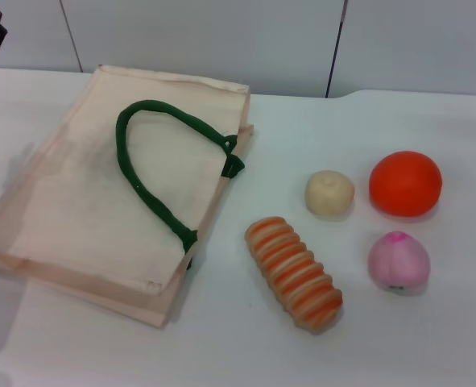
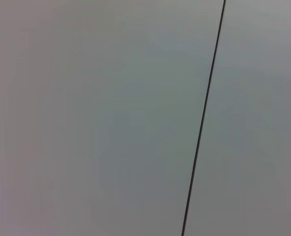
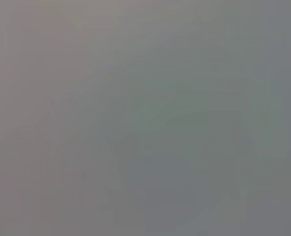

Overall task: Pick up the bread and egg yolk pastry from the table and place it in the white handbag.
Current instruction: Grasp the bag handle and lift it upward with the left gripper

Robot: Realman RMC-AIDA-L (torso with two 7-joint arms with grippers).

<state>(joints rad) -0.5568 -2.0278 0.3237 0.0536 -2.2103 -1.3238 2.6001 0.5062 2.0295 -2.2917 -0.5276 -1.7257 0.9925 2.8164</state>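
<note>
The handbag [image 1: 84, 193] is lying flat on the bench [image 1: 221, 347], mouth closed. The bread [image 1: 294, 272] is sitting just beside it, the pastry [image 1: 329, 193] beyond the bread. Nothing is being gripped; jaws cannot be told. Next: reaching for the bread.

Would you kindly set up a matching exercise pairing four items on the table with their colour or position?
Column A:
1. bread
2. egg yolk pastry
3. white handbag
4. orange ball

Column B:
a. lying flat, green handle on top
b. orange and cream stripes
c. farthest toward the robot's right, beside the pale bun
d. small, pale cream, round

Pairs: 1-b, 2-d, 3-a, 4-c
</note>
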